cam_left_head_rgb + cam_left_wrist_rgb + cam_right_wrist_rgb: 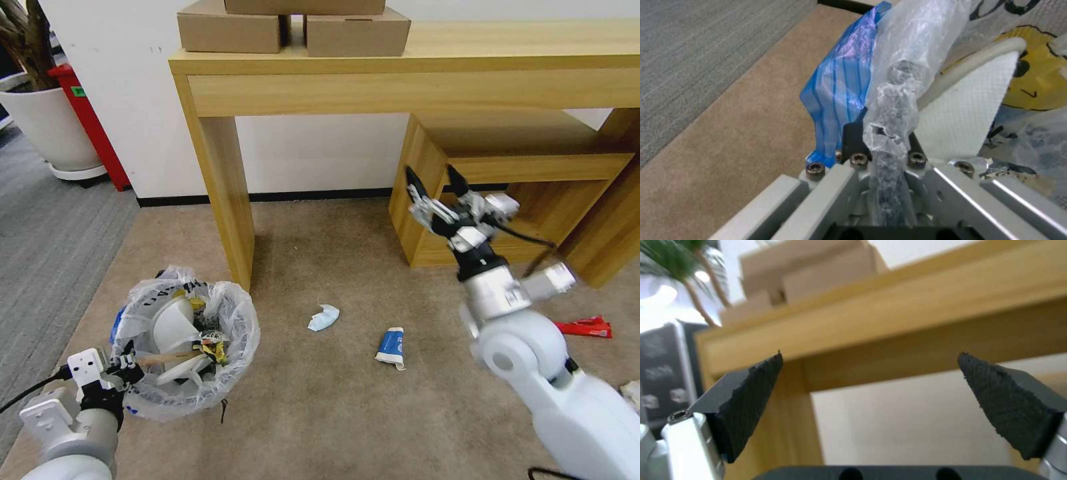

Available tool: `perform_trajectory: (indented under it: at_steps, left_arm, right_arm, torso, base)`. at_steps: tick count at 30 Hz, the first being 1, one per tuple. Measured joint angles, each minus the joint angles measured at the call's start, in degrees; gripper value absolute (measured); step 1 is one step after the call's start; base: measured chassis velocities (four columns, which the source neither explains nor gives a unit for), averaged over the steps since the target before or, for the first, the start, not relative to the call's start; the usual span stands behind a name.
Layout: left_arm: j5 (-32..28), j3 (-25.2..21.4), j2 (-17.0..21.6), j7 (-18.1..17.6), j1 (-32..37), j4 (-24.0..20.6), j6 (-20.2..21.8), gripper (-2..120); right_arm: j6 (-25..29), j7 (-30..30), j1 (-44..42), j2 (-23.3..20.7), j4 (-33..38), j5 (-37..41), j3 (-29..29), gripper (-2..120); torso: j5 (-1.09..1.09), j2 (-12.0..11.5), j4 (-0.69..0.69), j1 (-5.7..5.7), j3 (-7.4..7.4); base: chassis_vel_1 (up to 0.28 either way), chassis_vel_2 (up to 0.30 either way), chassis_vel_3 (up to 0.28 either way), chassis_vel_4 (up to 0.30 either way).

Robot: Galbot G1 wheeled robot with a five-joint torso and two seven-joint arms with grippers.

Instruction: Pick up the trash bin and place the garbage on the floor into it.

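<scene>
Trash bin [187,347], lower left on the floor [320,400], left gripper [123,367] clamped on its bagged rim; right gripper [437,180] raised, fingers apart, empty; risk: thin liner tearing, bin slipping.

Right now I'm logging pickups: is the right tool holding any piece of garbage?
No: the right tool is raised before the wooden table with its jaws wide apart and nothing between them.
</scene>
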Motion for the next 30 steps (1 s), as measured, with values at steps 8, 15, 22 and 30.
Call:
perform_trajectory:
  at_steps: [8,15,22,30]
  left_arm:
    - [0.57,0.29,0.32,0.19,-0.15,0.18,-0.51,0]
    - [1.43,0.94,0.75,0.72,-0.80,0.55,-1.10,0]
    - [2.05,1.57,1.25,1.04,-1.73,0.88,-1.21,0]
    - [3.07,1.33,0.95,1.35,-1.60,0.92,-1.95,0]
  right_arm:
    - [-0.67,3.90,-6.52,4.55,-0.98,-9.04,1.80,100]
    - [-2.97,11.03,-12.26,7.38,-1.89,-17.78,3.83,100]
    - [-2.75,14.07,-15.09,8.72,-2.74,-23.53,6.16,100]
    - [-0.56,12.68,-16.11,10.95,-4.88,-29.76,6.59,100]
  torso:
    - [-0.01,0.00,0.01,0.00,0.00]
    - [-0.01,0.00,0.00,0.00,0.00]
    - [-0.01,0.00,0.00,0.00,0.00]
    - [-0.01,0.00,0.00,0.00,0.00]
  base:
    - [0.000,0.000,0.000,0.000]
    - [0.000,0.000,0.000,0.000]
    - [0.000,0.000,0.000,0.000]
    - [0.000,0.000,0.000,0.000]
